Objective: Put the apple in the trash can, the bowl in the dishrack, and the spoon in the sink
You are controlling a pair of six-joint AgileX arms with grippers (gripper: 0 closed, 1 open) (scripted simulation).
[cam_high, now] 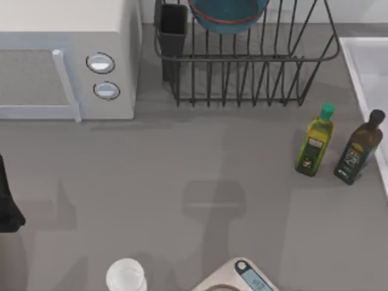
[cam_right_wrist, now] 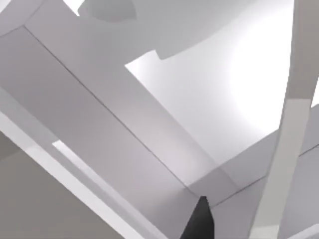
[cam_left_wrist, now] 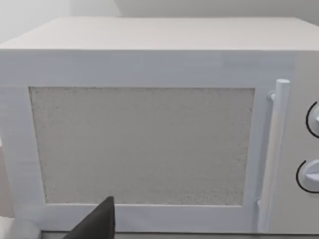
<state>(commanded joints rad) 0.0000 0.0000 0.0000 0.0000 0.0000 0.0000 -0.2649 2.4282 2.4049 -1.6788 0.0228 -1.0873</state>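
The blue bowl [cam_high: 227, 15] sits inside the black wire dishrack [cam_high: 242, 79] at the back of the table, beside the rack's dark cutlery cup [cam_high: 173, 30]. The pale sink [cam_high: 370, 66] lies along the right edge. My left arm [cam_high: 6, 203] is a dark shape at the table's left edge. One dark fingertip [cam_left_wrist: 97, 224] of its gripper shows in the left wrist view, facing the microwave door. The right wrist view shows one dark fingertip [cam_right_wrist: 199, 221] close over pale white-grey walls that look like the sink's rim and basin. The apple and trash can are out of view, but the spoon's pale handle shows at the right of the right wrist view.
A white microwave [cam_high: 66, 60] with two round knobs fills the back left. A green-capped oil bottle [cam_high: 315, 142] and a dark bottle [cam_high: 361, 148] stand near the sink. A white cup [cam_high: 126, 276] and a grey scale [cam_high: 242, 279] sit at the front edge.
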